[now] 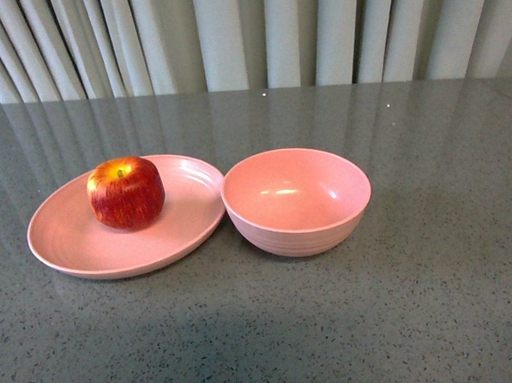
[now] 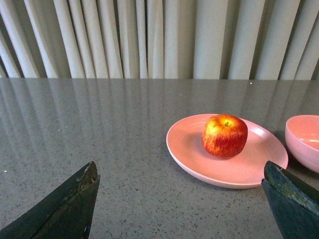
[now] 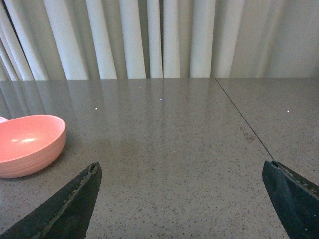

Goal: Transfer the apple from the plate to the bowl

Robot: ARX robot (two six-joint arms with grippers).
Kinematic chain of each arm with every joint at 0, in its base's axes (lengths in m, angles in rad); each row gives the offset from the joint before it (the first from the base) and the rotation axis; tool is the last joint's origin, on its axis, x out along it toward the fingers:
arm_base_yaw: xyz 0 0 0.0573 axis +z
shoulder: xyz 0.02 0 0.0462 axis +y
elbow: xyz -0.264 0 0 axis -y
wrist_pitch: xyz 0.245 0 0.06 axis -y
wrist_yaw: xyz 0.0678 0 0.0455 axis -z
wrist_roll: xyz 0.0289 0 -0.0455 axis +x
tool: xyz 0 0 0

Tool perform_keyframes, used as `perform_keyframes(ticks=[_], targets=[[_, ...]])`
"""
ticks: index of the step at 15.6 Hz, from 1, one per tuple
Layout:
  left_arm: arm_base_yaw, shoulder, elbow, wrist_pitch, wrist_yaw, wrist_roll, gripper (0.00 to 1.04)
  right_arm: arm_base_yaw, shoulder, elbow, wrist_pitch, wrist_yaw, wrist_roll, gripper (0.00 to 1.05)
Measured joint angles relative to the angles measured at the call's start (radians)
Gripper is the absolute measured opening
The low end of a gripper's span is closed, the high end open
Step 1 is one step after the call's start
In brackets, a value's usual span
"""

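The red apple (image 1: 125,192) with a yellow patch round its stem sits upright on the shallow pink plate (image 1: 70,240), near the plate's middle. The deep pink bowl (image 1: 296,200) stands empty just right of the plate, rims nearly touching. Neither arm shows in the front view. In the left wrist view my left gripper (image 2: 182,172) is open and empty, well short of the apple (image 2: 225,135) and plate (image 2: 189,154); the bowl's edge (image 2: 304,142) shows beside them. In the right wrist view my right gripper (image 3: 182,172) is open and empty over bare table, with the bowl (image 3: 29,144) off to one side.
The grey speckled table (image 1: 434,302) spreads all round the dishes. Pale curtains (image 1: 248,37) hang behind its far edge. A thin seam (image 3: 239,117) runs across the tabletop in the right wrist view.
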Motion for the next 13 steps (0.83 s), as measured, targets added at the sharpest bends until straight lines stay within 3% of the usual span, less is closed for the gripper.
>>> perform_keyframes(ticks=[10,12,13], targets=[[0.0,0.0,0.0,0.0,0.0,0.0,0.98,0.0,0.0,0.0,0.0,0.0,0.0,0.98],[-0.076,0.111,0.08,-0.217,-0.171,-0.002,0.98,0.0,0.0,0.0,0.0,0.0,0.0,0.98],[-0.092,0.151,0.101,-0.235,-0.203,-0.001,0.98,0.0,0.0,0.0,0.001,0.0,0.0,0.98]])
